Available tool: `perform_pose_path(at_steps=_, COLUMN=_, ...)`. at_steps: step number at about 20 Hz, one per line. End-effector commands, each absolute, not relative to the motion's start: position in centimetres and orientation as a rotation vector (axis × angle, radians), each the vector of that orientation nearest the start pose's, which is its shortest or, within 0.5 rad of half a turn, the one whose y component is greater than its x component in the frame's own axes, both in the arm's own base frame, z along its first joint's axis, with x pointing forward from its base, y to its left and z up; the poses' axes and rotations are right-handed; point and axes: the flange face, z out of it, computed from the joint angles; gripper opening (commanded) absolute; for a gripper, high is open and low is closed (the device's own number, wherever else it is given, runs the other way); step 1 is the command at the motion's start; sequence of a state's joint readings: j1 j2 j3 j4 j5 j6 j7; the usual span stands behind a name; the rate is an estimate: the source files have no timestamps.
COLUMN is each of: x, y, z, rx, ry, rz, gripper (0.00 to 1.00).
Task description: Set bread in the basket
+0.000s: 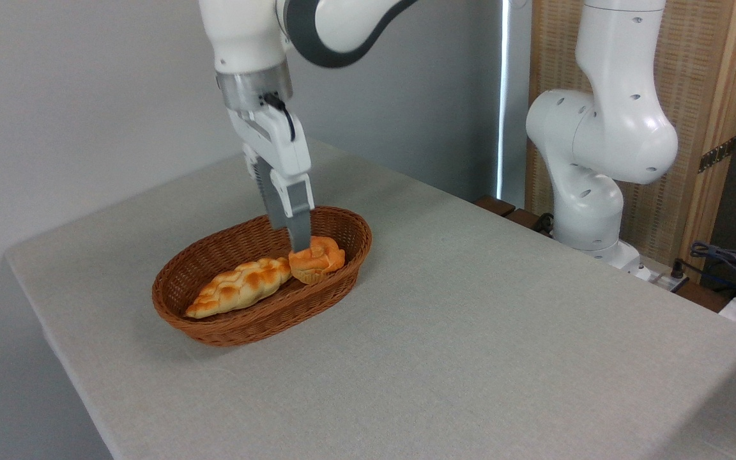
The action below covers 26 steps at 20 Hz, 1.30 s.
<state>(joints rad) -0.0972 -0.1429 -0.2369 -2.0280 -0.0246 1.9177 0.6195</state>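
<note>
The bun point(318, 258) sits inside the basket point(227, 332), at the basket's right end, just beside the tip of the braided loaf point(240, 286) that lies lengthwise along the basket floor. The two appear to touch or nearly touch; the exact contact cannot be confirmed from this view. The basket stands on the desk point(470, 358) in its left half, nearer the far edge than the near one.

The claw point(301, 246) points straight down into the basket, with its fingertips at the upper left side of the bun. One finger point(298, 220) shows in front, with the second behind it and apart from it; the claw is open and does not grip the bun.

Handling judgement: the bun looks light, with a knotted, folded top and a ribbed, muffin-like base. Its surface appears matte rather than glossy, so slip is probably low. Whether it is stiff or yielding cannot be read from the picture; treat it as compressible and apply moderate closing force only.

Recommended hold: across the knotted top, one finger on each side of the folds, where the ridges give the pads something to bear on. Avoid the tapered base, which would tend to squeeze out of the grip.

Task status: the bun appears to rest within the basket rim, so the placement step looks complete or nearly so. Remaining work, if any, would be a vertical withdrawal clear of the wicker wall and the loaf.
</note>
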Motion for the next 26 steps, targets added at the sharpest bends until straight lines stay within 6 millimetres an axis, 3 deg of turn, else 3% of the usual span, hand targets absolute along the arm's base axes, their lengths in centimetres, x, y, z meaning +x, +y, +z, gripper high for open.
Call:
perform_pose_path(at_steps=1, x=53.4, y=-15.3, z=55.7, rx=-2.858, ry=1.346, rz=0.008, gripper=1.0)
perform_pose_path(at_steps=6, x=56.6, y=-10.2, z=59.9, rx=-2.916, ry=1.221, rz=-0.049, gripper=1.0)
perform_pose_path(at_steps=12, x=56.3, y=-4.2, z=62.8, rx=-2.935, ry=1.224, rz=-0.041, gripper=1.0)
perform_pose_path(at_steps=17, x=55.8, y=-4.0, z=62.7, rx=-2.942, ry=1.254, rz=-0.041, gripper=1.0)
perform_pose_path(at_steps=20, x=54.7, y=-2.8, z=62.4, rx=-2.956, ry=1.229, rz=-0.039, gripper=1.0)
perform_pose_path(at_steps=26, x=54.6, y=-2.8, z=62.1, rx=-2.956, ry=1.231, rz=-0.028, gripper=1.0)
